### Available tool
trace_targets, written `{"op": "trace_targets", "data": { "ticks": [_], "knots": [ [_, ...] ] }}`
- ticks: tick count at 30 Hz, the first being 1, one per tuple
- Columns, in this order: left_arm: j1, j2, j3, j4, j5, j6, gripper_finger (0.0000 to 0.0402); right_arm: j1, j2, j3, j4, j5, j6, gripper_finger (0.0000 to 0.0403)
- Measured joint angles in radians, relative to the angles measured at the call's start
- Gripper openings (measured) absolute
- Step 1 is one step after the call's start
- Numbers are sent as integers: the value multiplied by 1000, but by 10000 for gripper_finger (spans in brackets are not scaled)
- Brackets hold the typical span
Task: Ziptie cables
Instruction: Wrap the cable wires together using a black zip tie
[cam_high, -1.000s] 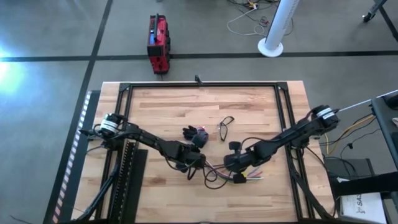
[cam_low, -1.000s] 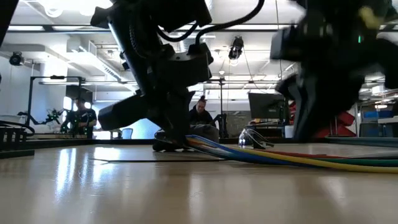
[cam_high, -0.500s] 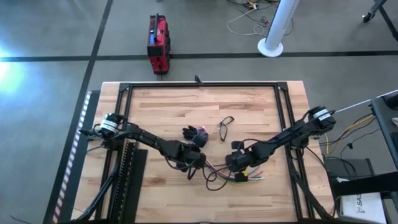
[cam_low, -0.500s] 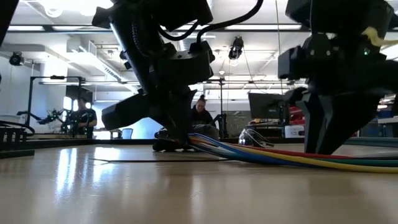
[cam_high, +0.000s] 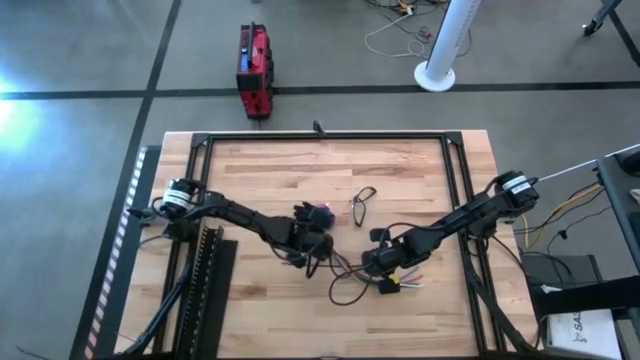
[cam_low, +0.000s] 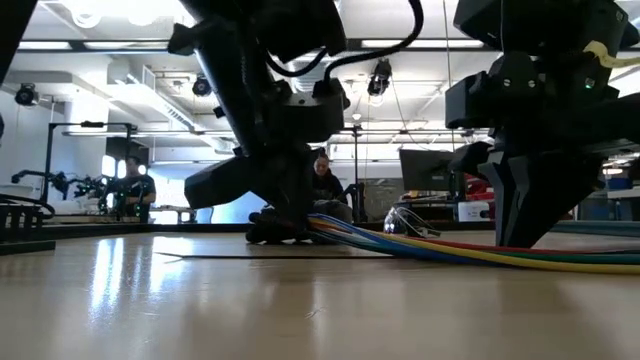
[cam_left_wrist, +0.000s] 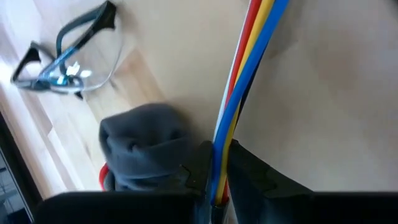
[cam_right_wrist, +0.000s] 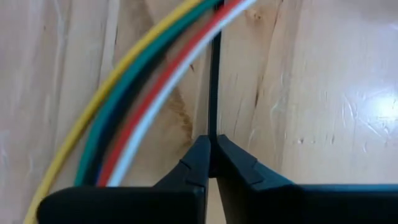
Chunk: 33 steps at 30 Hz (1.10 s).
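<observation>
Both end effectors pinch mid-surface.

We see the left end effector (cam_left_wrist: 214, 186) clamped on the cables (cam_left_wrist: 245, 81) beside a grey glove (cam_left_wrist: 146, 146) and safety glasses (cam_left_wrist: 68, 53); our right end effector (cam_right_wrist: 211, 158) pinches the ziptie (cam_right_wrist: 214, 87), which passes under the cables toward the surface's (cam_high: 270, 180) left side.

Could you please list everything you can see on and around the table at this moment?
cables: one bundle, red, yellow, blue, white, green; front-centre of table, clamped at one end by the left hand
ziptie: one, thin black strap; beside the cables, pinched by the right hand
safety glasses: one pair, clear with dark frame; table centre
grey cloth item: one, grey with red edge; beside the left hand
wooden table: one, light wood with black frame
red case: one; on the floor beyond the table
left hand: shut on the cables
right hand: shut on the ziptie
</observation>
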<state>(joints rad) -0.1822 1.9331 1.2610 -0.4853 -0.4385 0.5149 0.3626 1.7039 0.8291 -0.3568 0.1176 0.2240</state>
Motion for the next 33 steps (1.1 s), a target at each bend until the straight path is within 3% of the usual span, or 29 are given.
{"op": "trace_targets", "data": {
  "ticks": [6, 17, 33],
  "knots": [
    [38, 0, 0, -28, 8, 22, 27, -1, -13, 1, -54, 17, -66, 2],
    [80, -2, -2, -298, -22, 106, 27, 0, -40, -2, -159, -8, -159, 2],
    [167, -2, -14, -154, -27, 119, 27, 32, -37, 23, -103, 1, -131, 2]
  ]
}}
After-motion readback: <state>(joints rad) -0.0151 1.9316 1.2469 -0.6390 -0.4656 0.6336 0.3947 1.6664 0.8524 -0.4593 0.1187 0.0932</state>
